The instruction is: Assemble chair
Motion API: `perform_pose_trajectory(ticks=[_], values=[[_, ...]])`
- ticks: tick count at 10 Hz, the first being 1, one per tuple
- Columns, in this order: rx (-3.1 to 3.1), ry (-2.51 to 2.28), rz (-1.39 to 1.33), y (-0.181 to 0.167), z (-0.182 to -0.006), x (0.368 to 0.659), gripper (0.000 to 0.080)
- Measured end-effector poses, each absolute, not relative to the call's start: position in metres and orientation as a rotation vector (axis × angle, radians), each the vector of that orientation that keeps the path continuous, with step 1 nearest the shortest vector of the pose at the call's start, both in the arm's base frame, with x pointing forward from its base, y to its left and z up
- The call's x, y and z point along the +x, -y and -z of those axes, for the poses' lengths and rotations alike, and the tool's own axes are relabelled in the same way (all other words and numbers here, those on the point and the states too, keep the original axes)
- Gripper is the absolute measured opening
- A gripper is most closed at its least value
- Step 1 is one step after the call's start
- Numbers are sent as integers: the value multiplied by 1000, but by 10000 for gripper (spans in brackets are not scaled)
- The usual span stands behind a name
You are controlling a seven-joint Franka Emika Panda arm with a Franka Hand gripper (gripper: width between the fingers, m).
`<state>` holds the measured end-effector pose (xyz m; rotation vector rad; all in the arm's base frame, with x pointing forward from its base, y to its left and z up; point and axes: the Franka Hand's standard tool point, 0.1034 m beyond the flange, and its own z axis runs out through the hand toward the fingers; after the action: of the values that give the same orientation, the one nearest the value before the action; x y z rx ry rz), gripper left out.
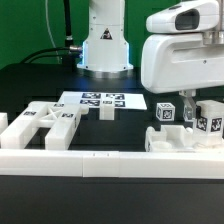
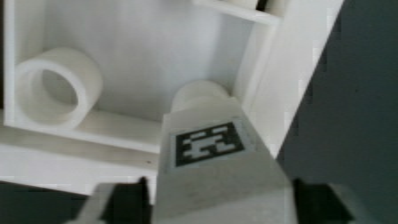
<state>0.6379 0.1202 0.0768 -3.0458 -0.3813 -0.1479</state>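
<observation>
Where the arm hangs at the exterior view's right, we see the pincer (image 2: 222, 197) narrowed onto a white tagged leg (image 2: 210, 140), its dark fingers (image 2: 128, 203) set against either side. Beyond the leg lies a white frame (image 2: 160, 60) with a round hole. Other chair frames (image 1: 42, 122) rest on the black bench (image 1: 40, 90) at the exterior view's left, behind the rail (image 1: 90, 160), and the marker board (image 1: 100, 100) lies mid-bench.
</observation>
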Motion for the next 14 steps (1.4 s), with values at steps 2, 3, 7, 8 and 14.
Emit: perform_pose_trajectory(ticks=[2, 3, 7, 8, 14], values=[[-3048, 353, 147, -119, -77, 638, 284], [-3050, 337, 147, -119, -77, 638, 284], [-3046, -168, 130, -119, -76, 638, 284], [-3029, -335, 132, -119, -76, 638, 284], [-2733, -1304, 76, -118, -75, 638, 285]])
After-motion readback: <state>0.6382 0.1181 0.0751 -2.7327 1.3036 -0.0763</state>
